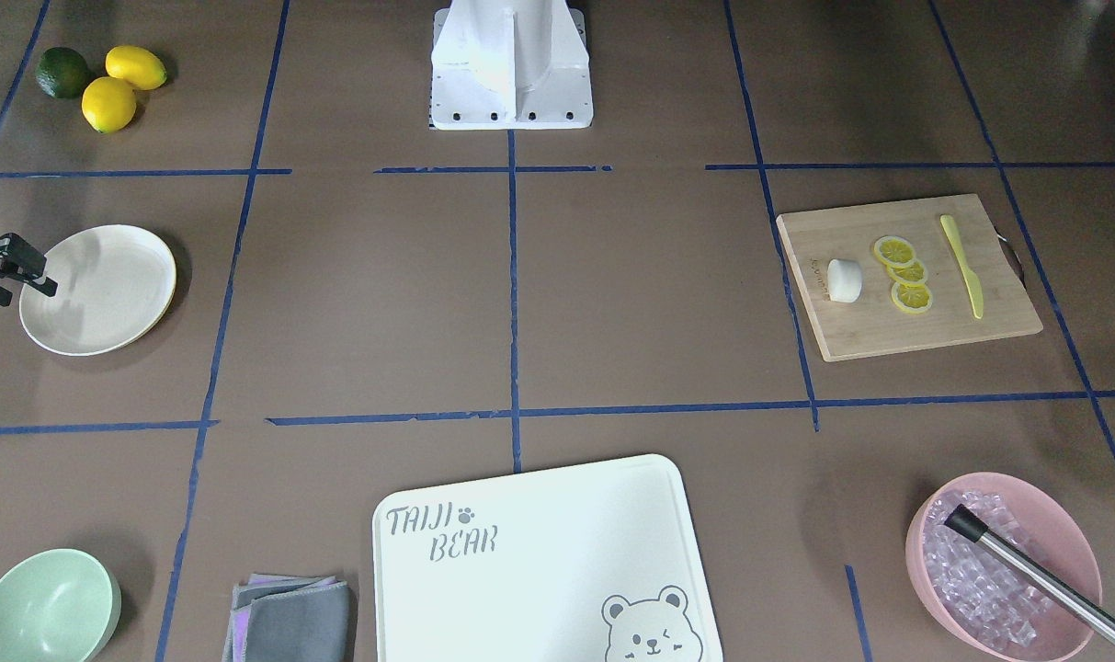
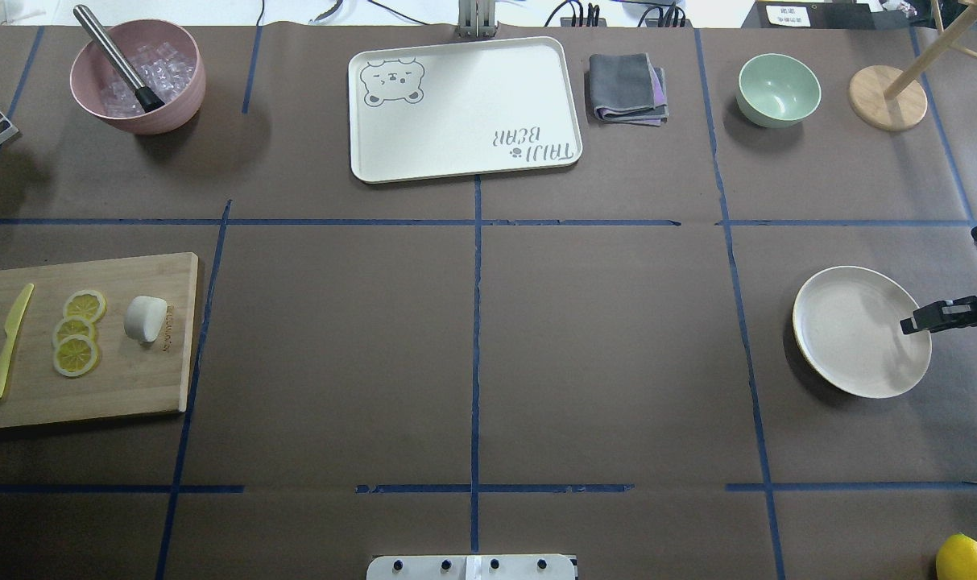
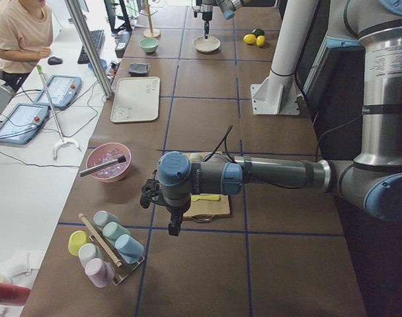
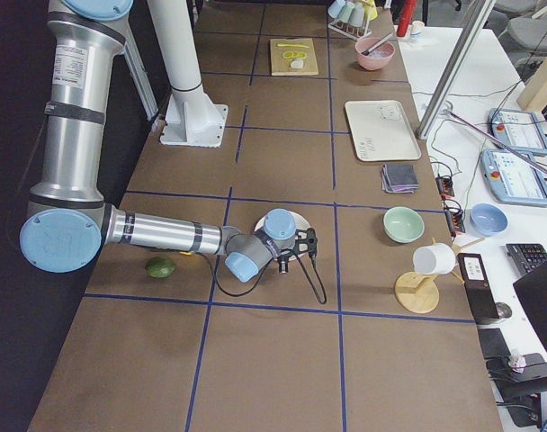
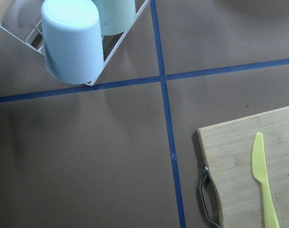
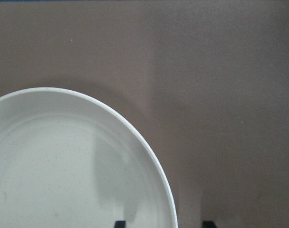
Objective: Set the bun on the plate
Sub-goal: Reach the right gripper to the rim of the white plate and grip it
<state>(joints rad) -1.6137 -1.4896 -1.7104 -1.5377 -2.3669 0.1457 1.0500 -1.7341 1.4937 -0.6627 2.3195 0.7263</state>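
The bun is a small white lump lying on a wooden cutting board at the table's left side, also seen as the bun. The cream plate sits far across on the right side. My right gripper hangs low at the plate's outer edge, open and holding nothing. In the right wrist view its fingertips straddle the plate's rim. My left gripper shows only in the exterior left view, beside the board's outer end; I cannot tell whether it is open or shut.
Lemon slices and a yellow knife share the board. Along the far side stand a pink ice bowl, a bear-printed tray, a folded cloth and a mint-green bowl. A cup rack lies beyond the board.
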